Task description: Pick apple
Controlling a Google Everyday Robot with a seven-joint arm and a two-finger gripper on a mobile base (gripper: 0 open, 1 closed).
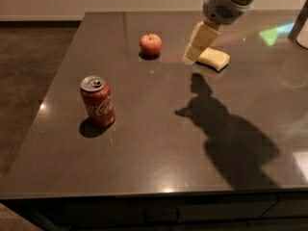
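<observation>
The apple (150, 44) is sitting on the dark desk (144, 148), toward its far side, with its stem pointing up. The tool (190, 57) is hanging above the desk to the apple's right, near it but not touching, and is partly covering a pale yellow sponge (216, 59). The tool is wide open. A red Coca-Cola can (97, 101) is standing well apart, nearer the camera on the left.

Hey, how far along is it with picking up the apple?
Done: nothing yet; the apple sits on the table, untouched. In hand: the gripper hovers right of the apple in the view, by the sponge, apart from the apple. Left: reach the apple, close on it, lift it.
</observation>
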